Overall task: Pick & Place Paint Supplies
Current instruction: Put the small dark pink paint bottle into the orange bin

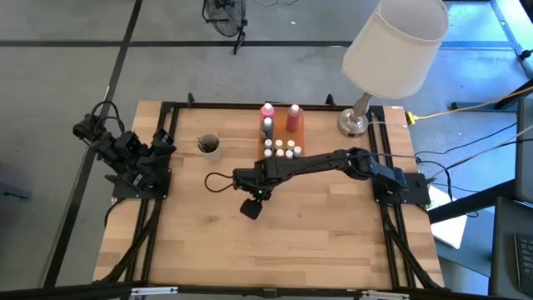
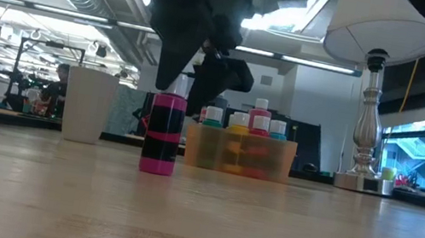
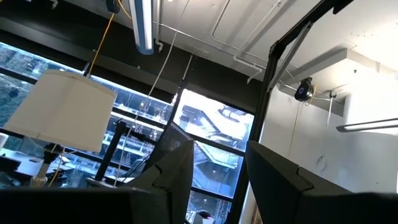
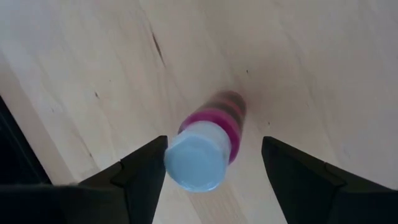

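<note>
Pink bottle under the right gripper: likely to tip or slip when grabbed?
The pink bottle stands upright, tall and narrow, so an off-centre push might tip it. Its smooth round body could slip or roll. The right gripper straddles its cap, open.

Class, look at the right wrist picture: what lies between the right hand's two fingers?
The pink bottle with a pale blue cap stands upright on the wooden table between the open right hand's fingers, nearer one finger; the right wrist view shows this.

even overhead light, bright window glare behind the lamp (image 3: 59, 112), pink bottle (image 4: 208, 146) blurred up close.
</note>
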